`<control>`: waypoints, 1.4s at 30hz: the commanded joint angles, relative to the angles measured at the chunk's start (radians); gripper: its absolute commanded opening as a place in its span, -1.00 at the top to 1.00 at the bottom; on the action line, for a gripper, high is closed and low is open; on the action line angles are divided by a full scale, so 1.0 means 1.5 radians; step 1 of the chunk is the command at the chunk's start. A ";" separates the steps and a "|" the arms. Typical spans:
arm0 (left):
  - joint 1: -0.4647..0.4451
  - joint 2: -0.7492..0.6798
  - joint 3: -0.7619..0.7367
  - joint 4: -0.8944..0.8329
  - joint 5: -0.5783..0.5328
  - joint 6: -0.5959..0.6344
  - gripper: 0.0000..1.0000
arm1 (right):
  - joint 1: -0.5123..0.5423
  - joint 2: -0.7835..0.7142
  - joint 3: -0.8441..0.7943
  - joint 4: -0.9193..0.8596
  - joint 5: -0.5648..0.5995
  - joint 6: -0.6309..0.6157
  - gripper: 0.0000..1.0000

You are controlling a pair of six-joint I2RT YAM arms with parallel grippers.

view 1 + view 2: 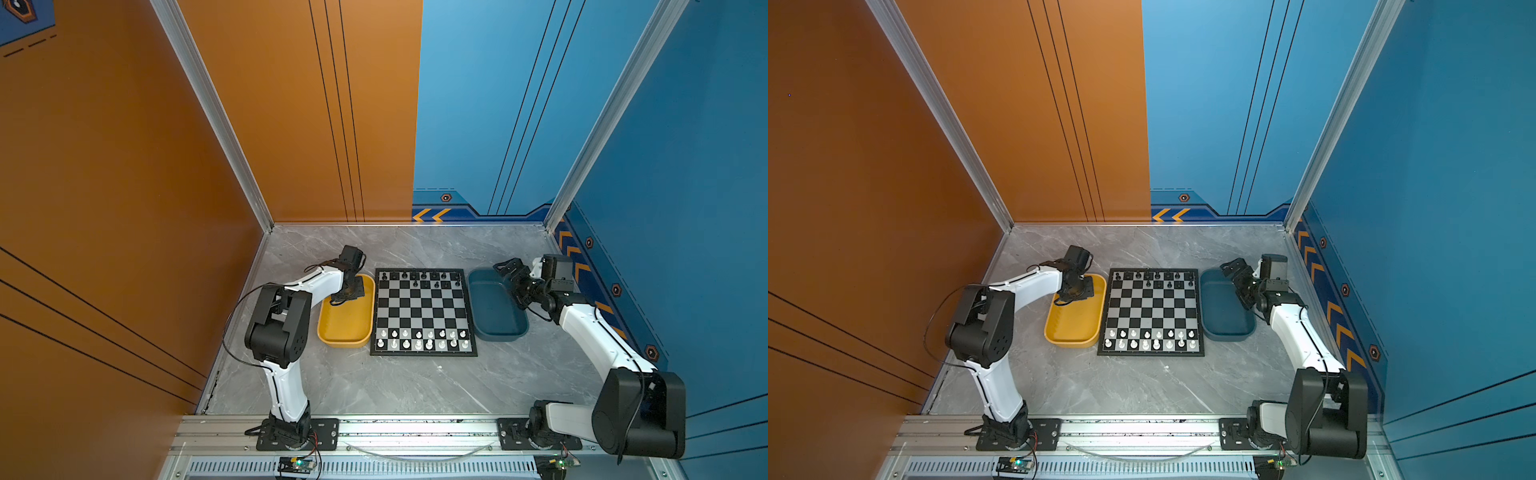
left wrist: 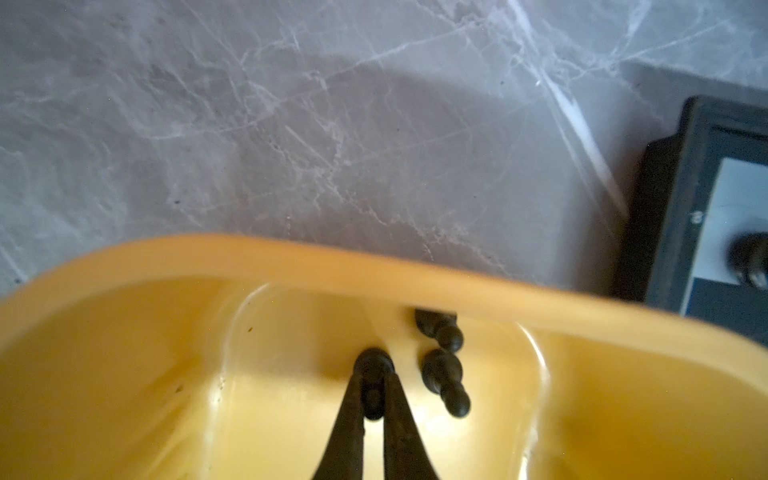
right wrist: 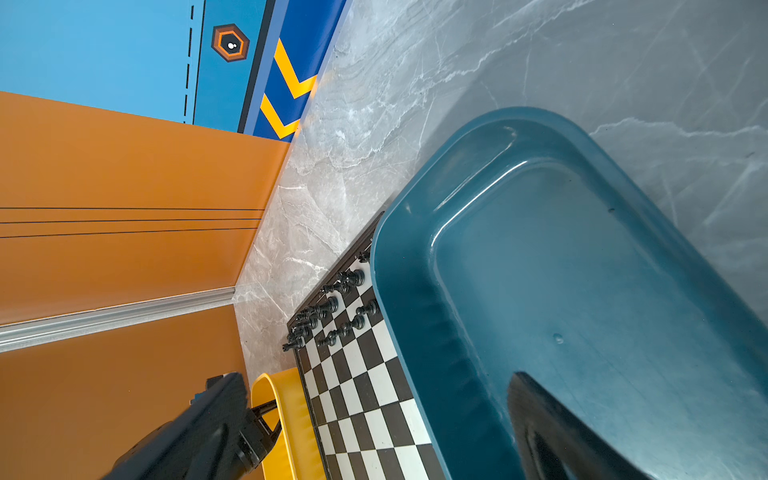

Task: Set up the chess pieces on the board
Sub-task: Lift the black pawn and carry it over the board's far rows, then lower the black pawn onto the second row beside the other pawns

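Note:
My left gripper (image 2: 372,401) reaches down into the far end of the yellow tray (image 2: 291,259) and is shut on a small black chess piece (image 2: 372,365) lying on the tray floor. Two more black pieces (image 2: 446,382) lie beside it, one (image 2: 440,330) partly under the rim. In both top views the left gripper (image 1: 337,300) is over that tray. The board (image 1: 423,311) holds black pieces (image 1: 424,276) along its far rows and white chessmen (image 1: 419,338) along its near rows. My right gripper (image 1: 512,286) hangs open over the dark blue tray (image 1: 498,337), holding nothing.
The yellow tray (image 1: 1073,343) touches the board's left edge and the dark blue tray (image 3: 415,332) its right edge. Orange and blue walls close in the grey marble table (image 1: 415,386) on three sides. The arms' bases sit on a rail along the front.

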 commanded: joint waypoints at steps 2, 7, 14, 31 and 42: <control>-0.002 -0.042 0.018 -0.031 0.009 0.005 1.00 | 0.006 0.006 0.017 -0.013 0.004 -0.010 -0.99; -0.013 -0.072 0.022 -0.051 0.004 0.010 1.00 | 0.006 0.011 0.020 -0.011 0.000 -0.010 -0.99; -0.048 -0.098 0.048 -0.086 0.002 0.022 1.00 | 0.007 0.009 0.019 -0.013 -0.002 -0.010 -0.99; -0.187 0.006 0.185 -0.101 0.019 0.040 1.00 | 0.004 0.008 0.020 -0.018 -0.002 -0.015 -0.99; -0.226 0.098 0.256 -0.106 0.025 0.041 1.00 | -0.001 0.006 0.008 0.013 -0.006 0.011 -0.99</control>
